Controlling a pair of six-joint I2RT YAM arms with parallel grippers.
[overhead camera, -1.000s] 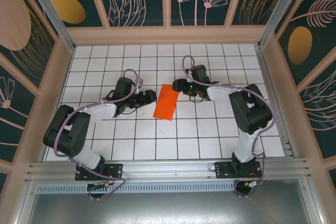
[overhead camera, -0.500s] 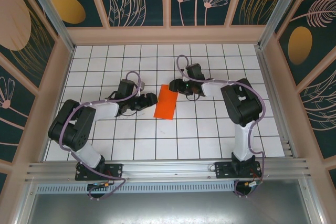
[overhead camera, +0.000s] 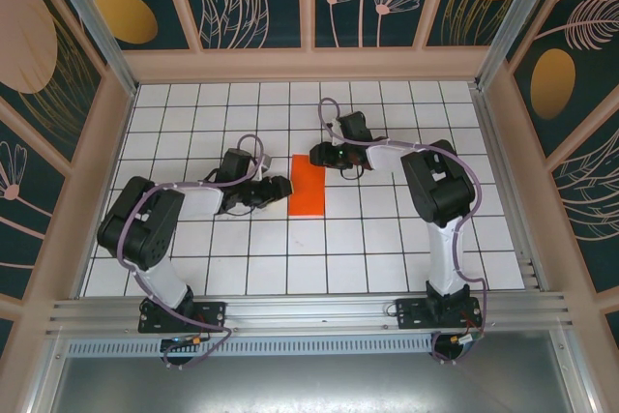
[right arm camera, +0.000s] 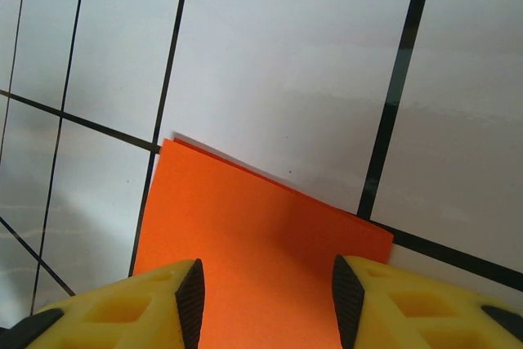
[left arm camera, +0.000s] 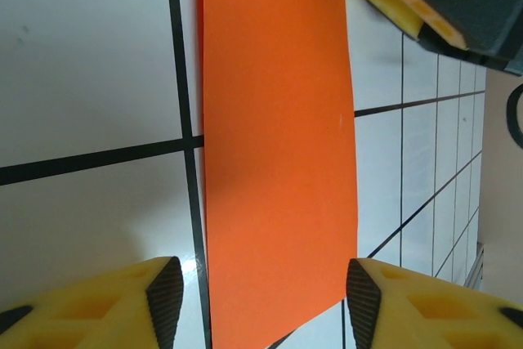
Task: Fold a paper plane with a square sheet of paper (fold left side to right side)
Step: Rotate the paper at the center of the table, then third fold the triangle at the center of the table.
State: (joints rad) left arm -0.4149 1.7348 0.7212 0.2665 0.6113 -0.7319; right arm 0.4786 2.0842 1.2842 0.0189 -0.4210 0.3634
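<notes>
Folded paper sheet [overhead camera: 309, 186] flat on gridded table [overhead camera: 387, 239], near centre. Left gripper [overhead camera: 280, 186] at sheet's left edge. Right gripper [overhead camera: 320, 158] at sheet's far edge, over it. Arm bases along table's near edge.

Near the right end effector [right arm camera: 268, 292], the square sheet of paper [right arm camera: 261, 243] runs off the picture's bottom edge; whether the fingers [right arm camera: 163, 304] touch it cannot be told.

Bright, even light from above leaves only faint shadows. The white tiles [left arm camera: 90, 55] show soft glare up close; the orange paper [left arm camera: 278, 145] looks sharp.
</notes>
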